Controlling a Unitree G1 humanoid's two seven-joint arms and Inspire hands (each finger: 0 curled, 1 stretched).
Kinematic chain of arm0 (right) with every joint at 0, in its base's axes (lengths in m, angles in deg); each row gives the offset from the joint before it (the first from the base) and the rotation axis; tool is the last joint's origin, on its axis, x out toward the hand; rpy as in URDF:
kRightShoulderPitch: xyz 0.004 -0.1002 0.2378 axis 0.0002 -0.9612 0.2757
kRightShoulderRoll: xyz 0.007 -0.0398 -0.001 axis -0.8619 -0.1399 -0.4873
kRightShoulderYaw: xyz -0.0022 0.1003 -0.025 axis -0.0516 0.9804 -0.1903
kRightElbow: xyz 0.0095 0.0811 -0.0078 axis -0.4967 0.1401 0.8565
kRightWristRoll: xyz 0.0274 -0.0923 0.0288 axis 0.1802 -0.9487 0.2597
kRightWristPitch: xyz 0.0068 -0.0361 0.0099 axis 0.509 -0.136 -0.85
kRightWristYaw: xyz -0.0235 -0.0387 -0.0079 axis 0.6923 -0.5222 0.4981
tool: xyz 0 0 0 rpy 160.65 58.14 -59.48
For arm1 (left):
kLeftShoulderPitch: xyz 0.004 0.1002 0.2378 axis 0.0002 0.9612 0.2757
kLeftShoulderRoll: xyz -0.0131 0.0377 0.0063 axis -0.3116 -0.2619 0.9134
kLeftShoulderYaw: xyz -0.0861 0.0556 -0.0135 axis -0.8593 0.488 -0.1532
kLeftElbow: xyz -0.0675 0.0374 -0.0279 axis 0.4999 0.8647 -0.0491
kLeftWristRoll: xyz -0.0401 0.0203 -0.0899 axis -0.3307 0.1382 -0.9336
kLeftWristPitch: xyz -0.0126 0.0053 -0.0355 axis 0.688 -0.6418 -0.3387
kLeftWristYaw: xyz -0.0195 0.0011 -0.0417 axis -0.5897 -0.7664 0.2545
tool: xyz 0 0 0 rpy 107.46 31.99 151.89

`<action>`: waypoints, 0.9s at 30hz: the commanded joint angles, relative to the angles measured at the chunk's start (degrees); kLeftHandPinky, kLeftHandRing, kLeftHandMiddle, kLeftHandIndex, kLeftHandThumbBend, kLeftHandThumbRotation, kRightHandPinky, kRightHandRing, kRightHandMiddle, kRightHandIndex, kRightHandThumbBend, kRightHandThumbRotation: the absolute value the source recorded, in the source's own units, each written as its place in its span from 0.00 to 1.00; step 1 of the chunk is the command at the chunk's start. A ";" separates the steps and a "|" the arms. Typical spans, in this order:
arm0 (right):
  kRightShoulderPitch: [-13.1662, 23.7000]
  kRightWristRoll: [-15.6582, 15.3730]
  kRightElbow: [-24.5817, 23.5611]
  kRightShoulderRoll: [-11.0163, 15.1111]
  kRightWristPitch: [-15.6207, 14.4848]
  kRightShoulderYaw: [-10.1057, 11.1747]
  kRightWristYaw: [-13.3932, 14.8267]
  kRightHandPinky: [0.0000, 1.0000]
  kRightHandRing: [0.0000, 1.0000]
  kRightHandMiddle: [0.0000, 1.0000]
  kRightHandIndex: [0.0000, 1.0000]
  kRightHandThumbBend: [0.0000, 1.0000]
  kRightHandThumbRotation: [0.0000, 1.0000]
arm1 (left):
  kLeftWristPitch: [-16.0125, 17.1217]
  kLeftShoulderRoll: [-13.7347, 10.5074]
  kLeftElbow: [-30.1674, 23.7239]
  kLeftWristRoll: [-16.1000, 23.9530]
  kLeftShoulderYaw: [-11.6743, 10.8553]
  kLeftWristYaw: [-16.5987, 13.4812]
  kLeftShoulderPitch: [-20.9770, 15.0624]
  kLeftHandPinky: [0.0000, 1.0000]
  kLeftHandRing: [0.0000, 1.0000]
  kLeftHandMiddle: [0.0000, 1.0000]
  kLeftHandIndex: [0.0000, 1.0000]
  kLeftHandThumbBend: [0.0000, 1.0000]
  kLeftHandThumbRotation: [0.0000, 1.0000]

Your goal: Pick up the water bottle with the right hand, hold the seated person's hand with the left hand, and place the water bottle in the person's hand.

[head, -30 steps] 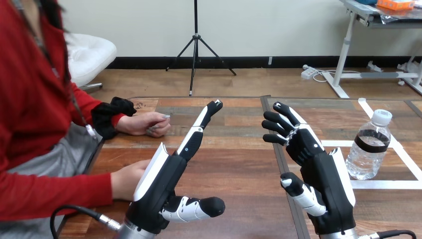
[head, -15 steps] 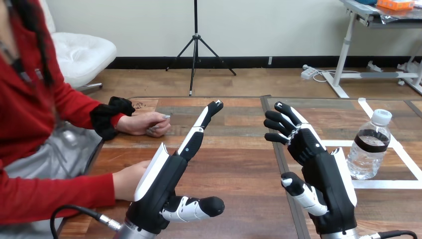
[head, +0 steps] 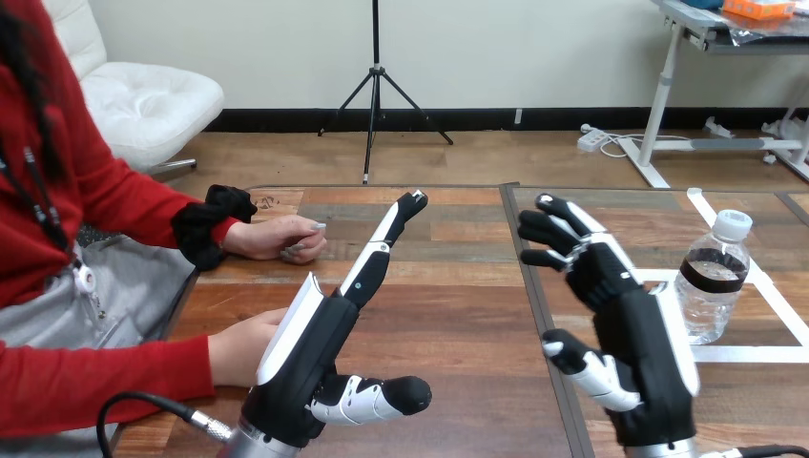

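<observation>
A clear plastic bottle point(head: 711, 281) with a white cap and a dark label band stands upright on the table point(head: 458, 315), just right of the right hand point(head: 611, 286). That hand is raised, fingers spread, empty. The left hand point(head: 320, 343) is straight-fingered and empty.

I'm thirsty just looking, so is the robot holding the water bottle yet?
No, the water bottle stands on the table, and the right hand has its fingers spread open, not round it.
</observation>
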 commanded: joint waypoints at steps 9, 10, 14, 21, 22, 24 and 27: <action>3.43 -2.00 -5.36 -0.08 3.28 4.70 5.15 0.64 0.76 0.78 0.82 1.00 0.71 | 0.30 0.28 0.74 -1.05 -0.28 -0.02 -3.65 1.00 1.00 1.00 1.00 1.00 0.88; 3.44 -1.99 -5.52 -0.09 3.46 5.05 5.57 0.63 0.76 0.78 0.82 1.00 0.70 | 0.26 0.29 0.73 -0.93 -0.35 -0.10 -3.66 1.00 1.00 1.00 1.00 1.00 0.88; 3.49 -2.19 -5.85 -0.05 3.93 6.06 6.92 0.62 0.75 0.78 0.82 1.00 0.68 | 0.23 0.31 0.75 -0.53 -0.53 -0.32 -3.68 1.00 1.00 1.00 1.00 1.00 0.88; 3.51 -1.94 -6.54 0.55 4.08 7.42 8.47 0.61 0.75 0.77 0.82 1.00 0.64 | 0.44 0.28 1.15 -1.28 -0.27 0.07 -3.92 1.00 1.00 1.00 1.00 1.00 0.88; 3.56 -1.75 -6.63 0.64 4.09 7.75 8.75 0.61 0.75 0.77 0.82 1.00 0.64 | 0.52 0.24 1.25 -1.42 -0.21 0.17 -3.98 1.00 1.00 1.00 1.00 1.00 0.88; 3.60 -1.61 -6.76 0.72 4.07 8.09 9.13 0.61 0.75 0.77 0.82 1.00 0.63 | 0.63 0.18 1.35 -1.52 -0.16 0.25 -4.06 1.00 1.00 1.00 1.00 1.00 0.88; 3.68 -1.81 -6.98 0.77 3.87 9.05 9.95 0.61 0.75 0.77 0.82 1.00 0.62 | 0.66 0.18 1.50 -1.57 -0.19 0.30 -4.18 1.00 1.00 1.00 1.00 1.00 0.88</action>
